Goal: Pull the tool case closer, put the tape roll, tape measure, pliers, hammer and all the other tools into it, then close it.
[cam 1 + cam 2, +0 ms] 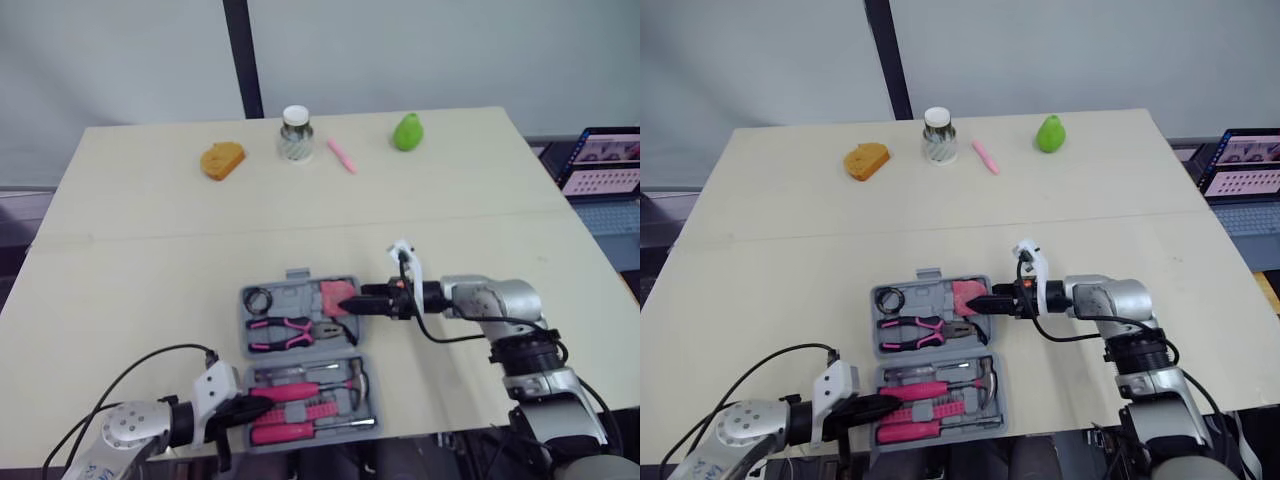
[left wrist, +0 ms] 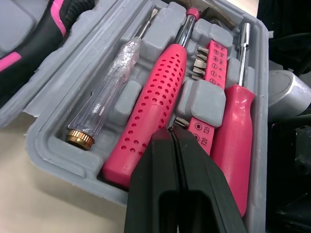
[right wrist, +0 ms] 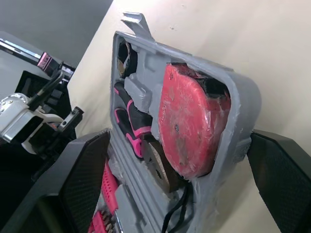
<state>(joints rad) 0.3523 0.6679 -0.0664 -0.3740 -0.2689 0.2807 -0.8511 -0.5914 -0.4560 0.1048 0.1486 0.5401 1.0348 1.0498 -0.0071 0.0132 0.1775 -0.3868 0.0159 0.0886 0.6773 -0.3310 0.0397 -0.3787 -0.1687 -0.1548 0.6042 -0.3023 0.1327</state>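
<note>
The grey tool case (image 1: 244,322) lies open near the table's front edge. Its far half holds the black tape roll (image 1: 259,298), the pink-handled pliers (image 1: 283,331) and the red tape measure (image 1: 337,296). The near half holds a pink perforated handle (image 2: 155,107), a clear tester screwdriver (image 2: 104,97), a bit strip (image 2: 210,68) and a red screwdriver (image 2: 235,145). My right gripper (image 1: 352,303) is open, its fingers (image 3: 82,184) either side of the case corner by the tape measure (image 3: 187,126). My left gripper (image 2: 171,133) is shut, tips over the pink handle at the case's near left.
Along the table's far side stand an orange sponge-like piece (image 1: 222,160), a small jar (image 1: 295,133), a pink marker (image 1: 341,155) and a green pear (image 1: 407,131). A laptop (image 1: 605,160) sits off the table's right edge. Cables trail from both wrists.
</note>
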